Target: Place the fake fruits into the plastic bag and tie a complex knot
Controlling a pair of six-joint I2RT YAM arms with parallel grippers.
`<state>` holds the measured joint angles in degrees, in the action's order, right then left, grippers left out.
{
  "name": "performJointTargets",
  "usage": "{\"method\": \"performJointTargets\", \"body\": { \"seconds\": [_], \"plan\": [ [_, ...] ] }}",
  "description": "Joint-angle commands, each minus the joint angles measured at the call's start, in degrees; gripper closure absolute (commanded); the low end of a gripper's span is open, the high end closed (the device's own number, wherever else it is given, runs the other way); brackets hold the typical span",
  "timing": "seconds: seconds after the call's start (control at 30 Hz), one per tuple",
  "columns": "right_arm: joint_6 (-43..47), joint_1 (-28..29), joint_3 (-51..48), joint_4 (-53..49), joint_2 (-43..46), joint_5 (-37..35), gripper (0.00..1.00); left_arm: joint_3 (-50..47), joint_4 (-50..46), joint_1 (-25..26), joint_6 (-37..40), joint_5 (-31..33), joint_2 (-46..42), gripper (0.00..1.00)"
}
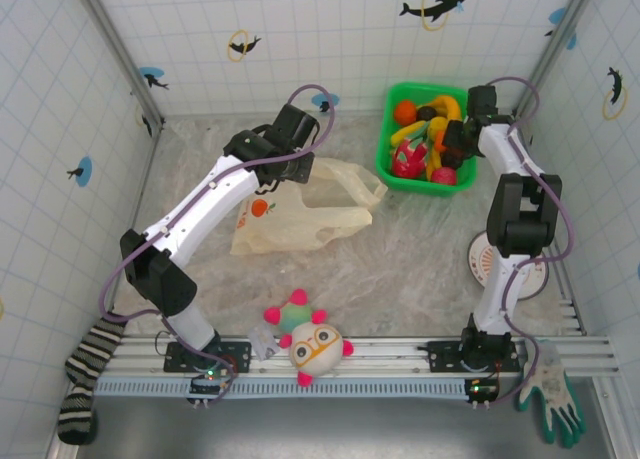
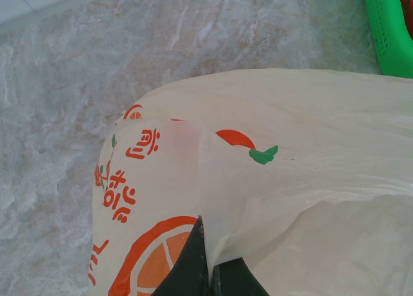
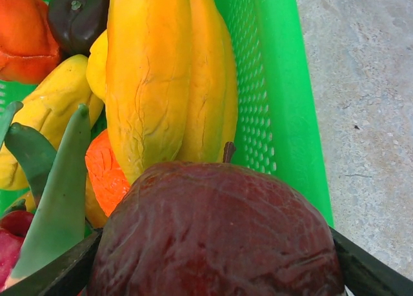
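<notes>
Wrinkled dark-red fruit [image 3: 219, 218] sits clamped in our right claw [image 3: 216, 260] inside the perforated green basket [image 3: 274, 83], while our left claw [image 2: 208, 265] pinches the filmy plastic bag [image 2: 303, 154].

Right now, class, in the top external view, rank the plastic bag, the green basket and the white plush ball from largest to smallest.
1. plastic bag and green basket: about alike, too close to rank.
2. white plush ball: clearly smallest.
</notes>
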<state>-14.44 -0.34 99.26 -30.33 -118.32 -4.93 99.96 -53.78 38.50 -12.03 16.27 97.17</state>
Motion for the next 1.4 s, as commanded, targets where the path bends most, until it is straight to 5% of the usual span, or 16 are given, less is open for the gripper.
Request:
{"method": "performJointTargets", "body": {
  "seconds": [0.0, 0.23, 0.5, 0.8, 1.17, 1.37],
  "plan": [
    [0.7, 0.8, 1.5, -1.6, 3.3, 0.1, 0.30, 1.7, -1.8, -0.3, 0.5, 0.0, -1.5, 1.00],
    [0.4, 1.1, -7.4, 4.1, 14.8, 2.6, 0.32, 1.5, -1.0, -0.3, 0.4, -0.5, -1.6, 1.00],
    [-3.1, 4.0, -28.7, 16.4, 37.8, 11.4, 0.33, 1.3, -0.8, -0.4, 0.4, -1.0, -1.4, 1.00],
    [-9.4, 19.5, -46.5, 33.1, 56.2, 20.3, 0.33, 0.8, 0.2, -0.3, 0.7, -2.9, -2.1, 1.00],
    [-6.8, 40.9, -52.9, 51.0, 51.9, 10.7, 0.34, 1.1, 0.6, -0.3, -0.1, -4.6, -2.2, 1.00],
    [-6.4, 46.0, -54.0, 55.5, 46.4, 6.4, 0.34, 1.5, 0.5, -0.3, -1.0, -6.0, -2.3, 1.00]
  ]
}}
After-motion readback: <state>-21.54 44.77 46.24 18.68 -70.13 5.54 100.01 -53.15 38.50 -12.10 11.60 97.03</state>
